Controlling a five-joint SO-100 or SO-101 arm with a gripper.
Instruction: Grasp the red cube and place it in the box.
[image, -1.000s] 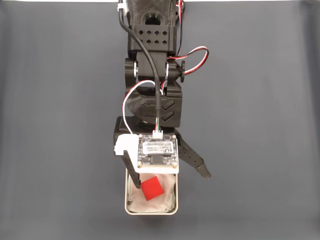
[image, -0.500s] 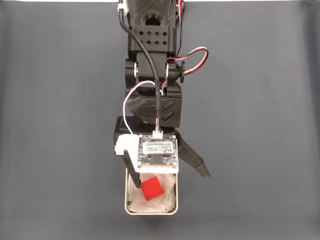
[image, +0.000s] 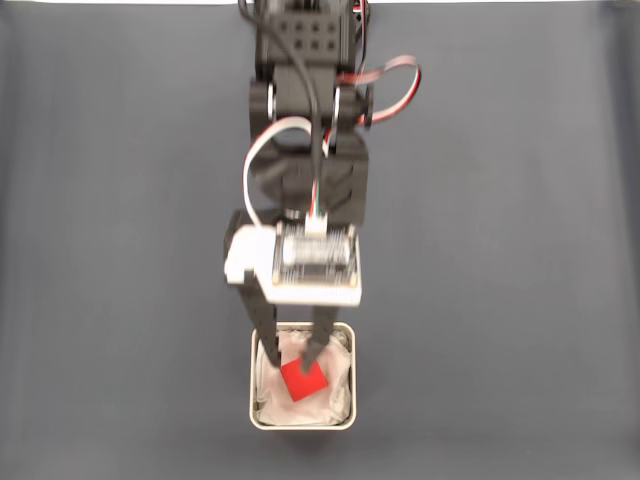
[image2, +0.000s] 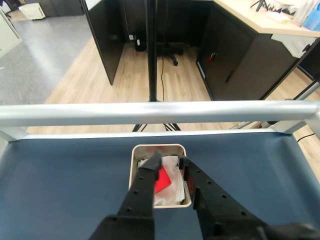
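1. Where the fixed view looks straight down, a dark grey matte table surface (image: 120, 250) spreads across the whole picture; the wrist view shows the same surface (image2: 60, 175) ending at a silver metal rail (image2: 160, 113), with a wooden floor (image2: 100, 75) beyond.
2. Reaching down from the top edge of the fixed view, the black plastic arm (image: 308, 120) carries red, white and black wires and a pale circuit board (image: 314, 262) at its wrist.
3. Near the bottom edge sits the square, rounded-corner box with a thin pale metallic rim and wrinkled white lining (image: 255, 412), also seen in the wrist view (image2: 134, 155).
4. Over that box hangs the black two-finger gripper (image: 293, 362), its fingers narrowed, tips inside the rim (image2: 170, 164).
5. Inside the box lies the small, bright red matte cube (image: 300, 382), between the fingertips (image2: 163, 178); whether the fingers press it I cannot tell.
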